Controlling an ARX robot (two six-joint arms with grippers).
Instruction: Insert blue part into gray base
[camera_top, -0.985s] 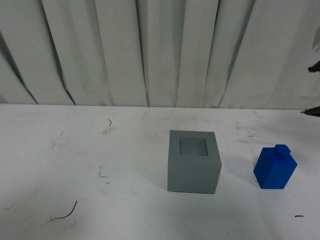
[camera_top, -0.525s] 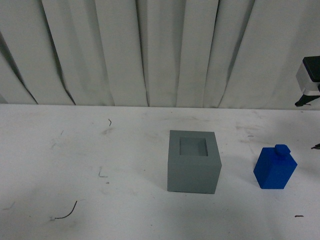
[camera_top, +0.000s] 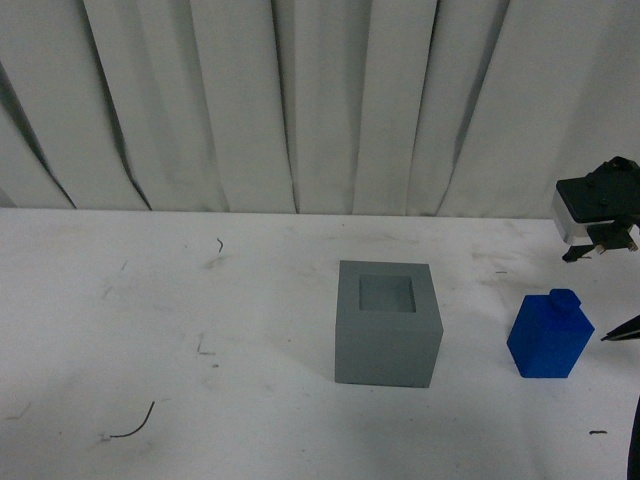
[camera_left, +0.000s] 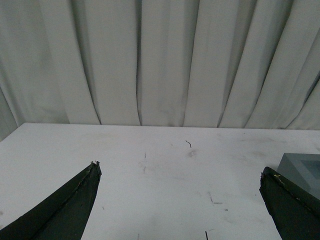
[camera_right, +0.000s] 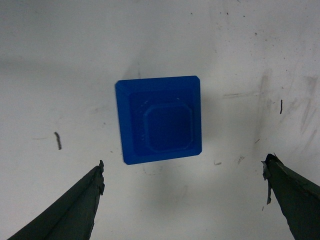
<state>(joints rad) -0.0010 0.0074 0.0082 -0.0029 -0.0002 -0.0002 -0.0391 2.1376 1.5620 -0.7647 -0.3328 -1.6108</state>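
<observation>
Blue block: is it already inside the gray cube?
No, the blue block stands on the table, apart from the gray cube and to its right.

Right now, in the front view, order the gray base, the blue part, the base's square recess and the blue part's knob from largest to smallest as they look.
1. gray base
2. blue part
3. square recess
4. knob
All stand at about the same depth, so nearness hardly matters.
</observation>
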